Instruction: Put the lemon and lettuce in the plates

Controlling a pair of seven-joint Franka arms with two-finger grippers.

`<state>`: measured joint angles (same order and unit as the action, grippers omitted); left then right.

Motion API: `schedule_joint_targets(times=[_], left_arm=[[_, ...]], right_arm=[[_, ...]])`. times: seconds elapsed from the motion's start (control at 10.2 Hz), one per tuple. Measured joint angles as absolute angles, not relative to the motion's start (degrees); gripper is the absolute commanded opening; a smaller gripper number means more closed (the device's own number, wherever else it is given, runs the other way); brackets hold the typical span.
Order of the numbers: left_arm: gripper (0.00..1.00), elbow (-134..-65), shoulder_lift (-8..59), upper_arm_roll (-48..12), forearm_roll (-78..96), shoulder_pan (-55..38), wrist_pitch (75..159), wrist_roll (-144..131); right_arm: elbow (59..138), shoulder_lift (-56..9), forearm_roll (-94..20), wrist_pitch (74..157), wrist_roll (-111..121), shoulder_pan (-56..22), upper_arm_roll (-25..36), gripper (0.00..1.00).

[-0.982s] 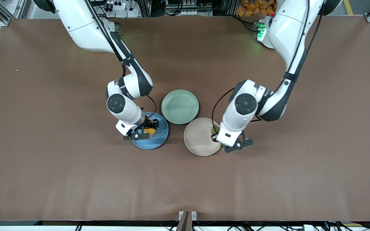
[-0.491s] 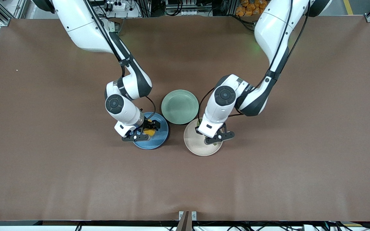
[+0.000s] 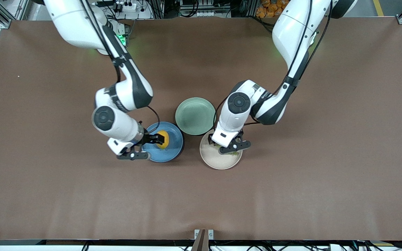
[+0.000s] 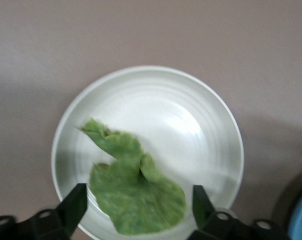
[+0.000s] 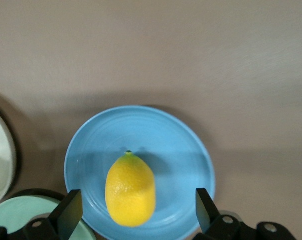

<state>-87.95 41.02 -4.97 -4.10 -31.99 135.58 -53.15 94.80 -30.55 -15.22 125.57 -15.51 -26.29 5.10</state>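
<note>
Nearest the front camera, the pale beige-pink plate (image 4: 211, 115) holds the lettuce (image 4: 135, 192), which lies flat between the left gripper's (image 3: 231, 147) spread, released fingers, its long axis running away from the jaws toward a pointed tip; the lemon (image 5: 130, 189) rests in the blue plate (image 5: 186, 150) between the right gripper's (image 3: 144, 146) open fingers, stem end pointing away from the jaws; a mint-green plate (image 3: 195, 115) sits farther back, between both.

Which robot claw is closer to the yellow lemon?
The right claw. It is open over the blue plate, right beside the lemon lying there. The left claw is open over the beige plate and the lettuce, toward the left arm's end.
</note>
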Motion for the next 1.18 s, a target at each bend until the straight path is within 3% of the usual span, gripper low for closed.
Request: schedule_joint_targets(times=[0.39, 0.59, 1.18], left_arm=[[1.00, -87.0, 37.9, 0.5, -5.9, -28.4, 125.9, -48.2], [1.00, -86.9, 35.2, 0.8, -6.0, -22.9, 124.5, -44.5], [1.00, -88.7, 30.1, 0.8, -6.1, -10.8, 107.0, -27.7]], right_arm=[[96.9, -26.9, -15.1, 122.7, -3.3, -18.2, 5.7, 1.00], [99.5, -25.5, -14.9, 122.6, 2.7, -14.8, 7.3, 1.00], [105.1, -17.2, -2.9, 120.2, 5.3, -7.1, 8.5, 1.00]])
